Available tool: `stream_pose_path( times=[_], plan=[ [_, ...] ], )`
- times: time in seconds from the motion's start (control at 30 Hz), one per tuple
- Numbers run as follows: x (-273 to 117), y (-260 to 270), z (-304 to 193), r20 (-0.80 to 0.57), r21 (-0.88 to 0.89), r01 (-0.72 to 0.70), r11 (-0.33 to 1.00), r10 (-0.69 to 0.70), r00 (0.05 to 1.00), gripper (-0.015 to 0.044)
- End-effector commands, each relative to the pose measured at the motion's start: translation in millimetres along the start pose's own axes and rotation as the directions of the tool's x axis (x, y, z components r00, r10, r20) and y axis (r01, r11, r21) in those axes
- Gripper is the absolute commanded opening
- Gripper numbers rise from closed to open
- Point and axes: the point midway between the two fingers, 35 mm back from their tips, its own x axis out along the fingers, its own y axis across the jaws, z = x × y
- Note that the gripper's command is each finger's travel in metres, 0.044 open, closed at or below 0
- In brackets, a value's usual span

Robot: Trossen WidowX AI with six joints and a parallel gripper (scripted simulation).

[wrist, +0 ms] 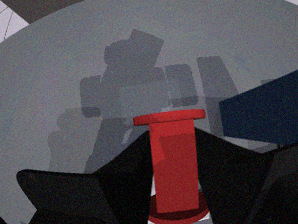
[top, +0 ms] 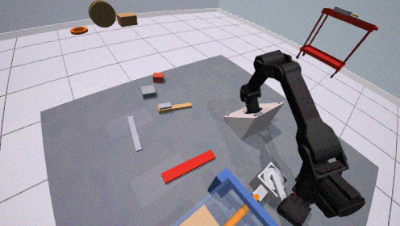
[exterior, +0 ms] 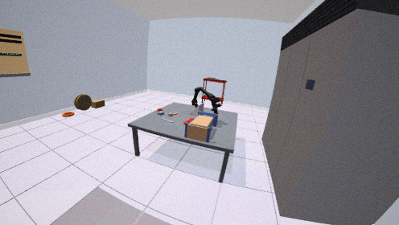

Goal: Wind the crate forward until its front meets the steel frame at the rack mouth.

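My gripper (top: 296, 197) (wrist: 169, 135) is shut on the red grip of the winch handle, which stands between the black fingers in the wrist view. In the top view a pale handle arm (top: 281, 189) runs from the grip over the winch (top: 264, 176). Whether the key is fully down the hole is hidden. The tan crate (top: 200, 219) (exterior: 198, 132) sits inside the blue-framed cubby (top: 224, 177) (exterior: 186, 130) and looks flat. An orange strap (top: 237, 215) runs from the crate toward the winch, with a gap between crate front and frame.
A red bar (top: 188, 166) (exterior: 188, 120) lies beside the cubby. A silver bar (top: 135, 133), a wooden-handled tool (top: 179, 106), a grey block (top: 148, 91) and a red block (top: 158, 77) lie farther off. The arm's pale wedge-shaped stand (top: 246, 123) is behind the winch.
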Motion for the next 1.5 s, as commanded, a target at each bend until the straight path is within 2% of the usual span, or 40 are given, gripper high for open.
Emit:
stream_pose_path(
  times=[0.0,1.47],
  plan=[
    [3,16,5,0.007,-0.008,-0.028,1.0,0.028,1.0,0.0],
    [3,66,9,0.009,-0.01,-0.032,0.999,0.032,0.999,0.0]
  ],
)
